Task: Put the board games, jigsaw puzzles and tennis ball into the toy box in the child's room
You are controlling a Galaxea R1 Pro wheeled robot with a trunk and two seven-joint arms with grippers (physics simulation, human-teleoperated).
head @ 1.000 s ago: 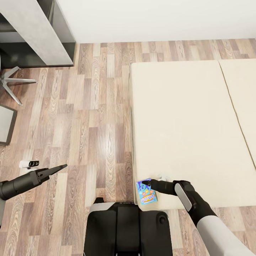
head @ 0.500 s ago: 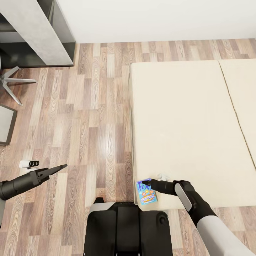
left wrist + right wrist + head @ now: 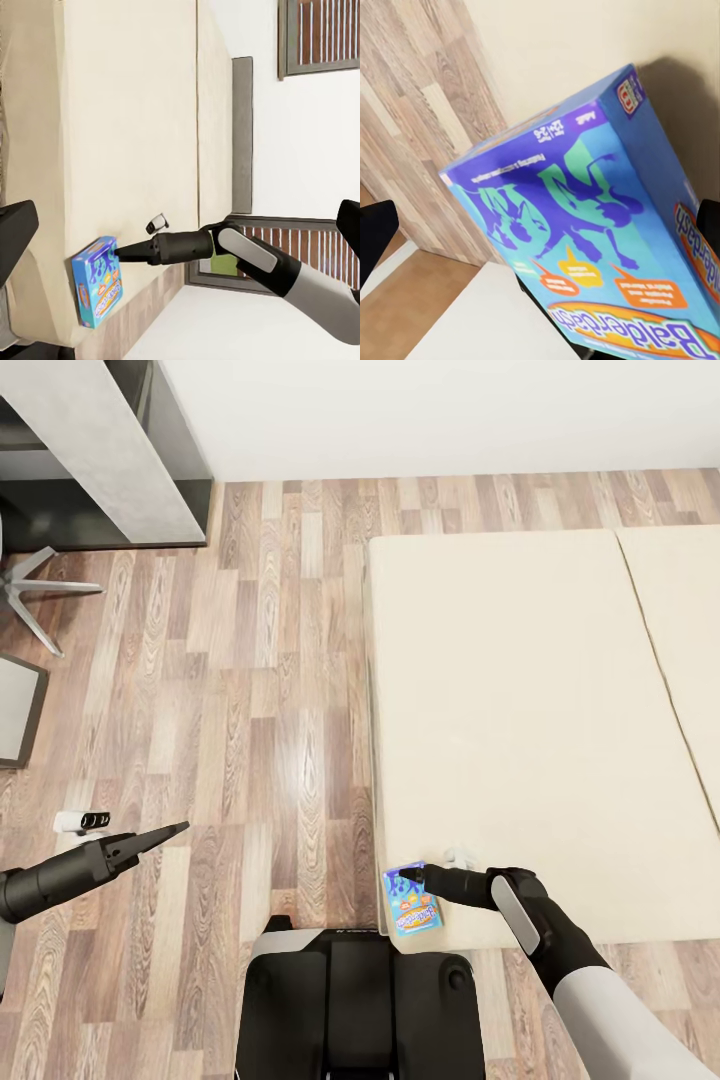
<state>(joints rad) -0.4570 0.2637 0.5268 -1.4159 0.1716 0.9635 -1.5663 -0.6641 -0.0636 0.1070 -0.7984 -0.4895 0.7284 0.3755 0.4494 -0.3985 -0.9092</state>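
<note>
Blue board game (image 3: 412,898) lying flat on the near left corner of the bed (image 3: 530,710), at about 6 o'clock in the head view, just above the robot's dark base (image 3: 360,1000). Right gripper (image 3: 408,880) reaching in from 4 o'clock, fingertips at the box's top edge, touching or just short of it; cannot tell whether clamped on it, together or apart. In the left wrist view, same box (image 3: 97,291) flat at the mattress corner with the right gripper (image 3: 124,254) pointing at its upper edge, tips reading as one dark point. In the right wrist view, box (image 3: 607,262) close up, blue with purple splash art, yellow and orange labels and a curved orange title band, sitting on beige mattress beside wood flooring; dark finger (image 3: 375,236) at one side edge and another at the opposite edge, set wide either side of the box. Left gripper (image 3: 165,832) at 8 o'clock over the plank floor (image 3: 250,660), well apart from the bed, fingers wide apart but seen edge-on as a narrow point, nothing held. Small white gadget (image 3: 82,821) just beyond it is the left arm's wrist camera. Desk (image 3: 95,450) at 11 o'clock against the white wall; chair legs (image 3: 35,590) at 10 o'clock
</note>
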